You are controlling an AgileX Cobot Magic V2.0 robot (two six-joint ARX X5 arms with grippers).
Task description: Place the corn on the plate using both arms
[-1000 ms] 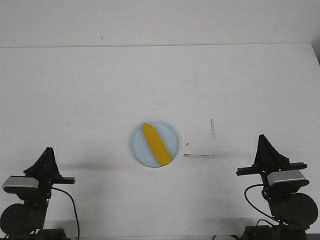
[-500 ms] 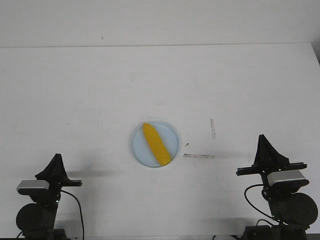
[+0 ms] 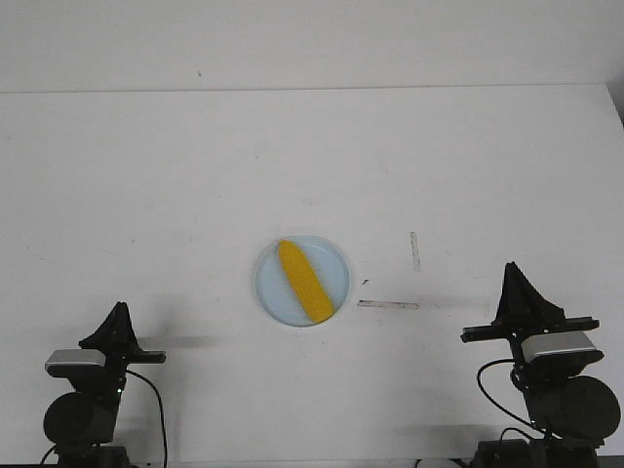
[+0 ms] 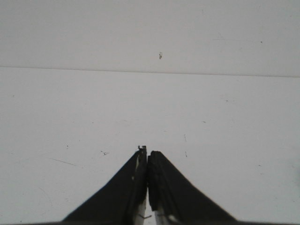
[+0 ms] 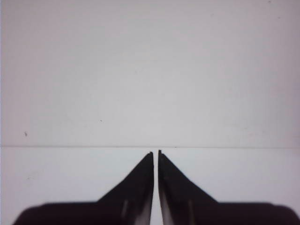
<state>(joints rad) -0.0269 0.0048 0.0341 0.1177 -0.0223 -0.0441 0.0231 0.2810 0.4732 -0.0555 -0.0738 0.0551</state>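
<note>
I am facing a broad, matte white table [image 3: 195, 175] running back to a plain, possibly painted, white wall [image 3: 312, 39].

Corn [image 3: 303, 282] lies diagonally on plate [image 3: 336, 263], mid-table [image 3: 195, 175]. Left gripper [image 3: 119, 309] near-left of plate, right gripper [image 3: 511, 267] near-right (both well apart from it).

glossy plastic corn [image 3: 303, 282] on smooth plate [image 3: 270, 288] (matt white table [image 3: 312, 166]).
</note>
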